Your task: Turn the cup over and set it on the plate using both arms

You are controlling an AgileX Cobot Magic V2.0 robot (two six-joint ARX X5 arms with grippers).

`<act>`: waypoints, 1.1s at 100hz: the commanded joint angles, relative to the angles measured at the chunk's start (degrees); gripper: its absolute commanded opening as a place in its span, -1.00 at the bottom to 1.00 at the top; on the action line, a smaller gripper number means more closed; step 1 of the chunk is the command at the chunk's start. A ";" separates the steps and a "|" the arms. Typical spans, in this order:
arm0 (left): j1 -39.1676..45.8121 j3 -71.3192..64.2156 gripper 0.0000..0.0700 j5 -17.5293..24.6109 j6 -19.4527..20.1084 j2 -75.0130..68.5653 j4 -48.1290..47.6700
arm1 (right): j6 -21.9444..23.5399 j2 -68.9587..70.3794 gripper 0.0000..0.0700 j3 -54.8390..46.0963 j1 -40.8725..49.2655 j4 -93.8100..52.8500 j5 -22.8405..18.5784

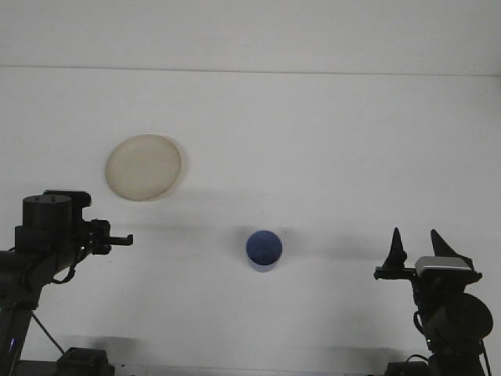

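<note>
Blue cup [264,250] well left of the spread-open, empty right claw [416,244].

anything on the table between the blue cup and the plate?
Nothing visible. The blue cup stands alone mid-table, the plate lies up and to its left, and only bare white table shows between them.

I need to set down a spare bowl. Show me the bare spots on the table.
Bare: most of the table's right half beyond the blue cup, and the stretch between the cup and the plate. Crowded only near the left end effector, below the plate, and near the right one.
</note>
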 commanded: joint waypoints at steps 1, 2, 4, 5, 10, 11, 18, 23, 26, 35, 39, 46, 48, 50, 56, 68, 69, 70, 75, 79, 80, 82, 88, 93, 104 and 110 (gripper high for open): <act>-0.17 1.38 -0.97 0.07 0.87 0.57 0.46 | 0.04 0.17 0.39 0.72 0.07 0.50 -0.02; -0.17 1.38 -0.97 0.07 0.90 0.68 0.55 | 0.04 0.17 0.39 0.72 0.07 0.50 -0.02; -0.17 1.38 -0.97 0.07 0.90 0.74 0.68 | 0.04 0.17 0.39 0.72 0.07 0.50 -0.02; -0.17 1.38 -0.97 0.07 0.90 0.77 0.72 | 0.04 0.17 0.39 0.72 0.07 0.50 -0.02; -0.17 1.38 -0.97 0.07 0.90 0.79 1.18 | 0.04 0.17 0.39 0.72 0.07 0.50 -0.02; -0.17 1.38 -0.97 0.07 0.87 0.77 1.40 | 0.04 0.17 0.39 0.72 0.07 0.50 -0.02; -0.17 1.38 -0.95 0.07 0.61 0.50 2.34 | 0.04 0.17 0.39 0.72 0.07 0.50 -0.02; -0.17 1.38 -0.90 0.07 -0.26 0.31 2.38 | 0.04 0.17 0.39 0.72 0.07 0.50 0.00; -0.17 1.38 -0.76 0.07 -0.42 0.28 2.38 | 0.04 0.17 0.39 0.72 0.07 0.50 0.00; -0.17 1.38 0.00 0.07 -0.46 0.28 2.01 | 0.04 0.17 0.39 0.72 0.07 0.50 0.00; -0.17 1.38 0.35 0.07 -0.63 0.28 1.86 | 0.04 0.17 0.39 0.72 0.07 0.50 0.00; -0.17 1.40 0.73 0.07 -0.63 0.28 1.81 | 0.04 0.17 0.39 0.72 0.07 0.52 0.00; -0.17 1.40 0.79 0.07 -0.63 0.28 1.79 | 0.04 0.17 0.39 0.72 0.07 0.52 0.00; -0.17 1.42 0.82 0.07 -0.63 0.28 1.75 | 0.04 0.17 0.39 0.72 0.07 0.52 0.00; -0.17 1.51 0.82 0.07 -0.70 0.33 1.68 | 0.04 0.17 0.39 0.72 0.07 0.52 0.00; -0.83 2.19 0.82 1.38 -1.99 1.18 1.62 | 0.04 0.17 0.39 0.72 0.07 0.52 0.00; -0.96 2.29 0.81 1.79 -2.03 1.33 1.53 | 0.04 0.17 0.39 0.72 0.07 0.55 0.00; -1.14 2.45 0.81 2.32 -2.12 1.53 1.51 | 0.04 0.17 0.39 0.72 0.07 0.55 0.00; -2.14 3.28 0.80 5.18 -2.25 2.67 1.29 | 0.04 0.17 0.39 0.72 0.07 0.55 0.00; -3.32 4.17 0.78 7.45 -2.69 3.93 1.22 | 0.04 0.17 0.39 0.72 0.07 0.52 0.00; -3.65 4.39 0.78 7.87 -2.82 4.26 1.22 | 0.04 0.17 0.39 0.72 0.07 0.55 0.00; -4.42 4.85 0.78 8.63 -3.13 4.98 1.25 | 0.04 0.17 0.39 0.72 0.07 0.52 0.00; -7.21 6.38 0.78 9.77 -3.45 7.54 1.29 | 0.04 0.17 0.39 0.72 0.07 0.55 0.00; -9.99 7.69 0.78 9.77 -3.45 9.99 1.31 | 0.04 0.17 0.39 0.72 0.07 0.55 0.00; -16.33 10.78 0.78 9.77 -3.43 16.20 1.62 | 0.04 0.17 0.39 0.72 0.07 0.52 0.00; -19.37 12.55 0.78 9.77 -3.41 19.76 1.84 | 0.04 0.17 0.39 0.72 0.07 0.52 0.00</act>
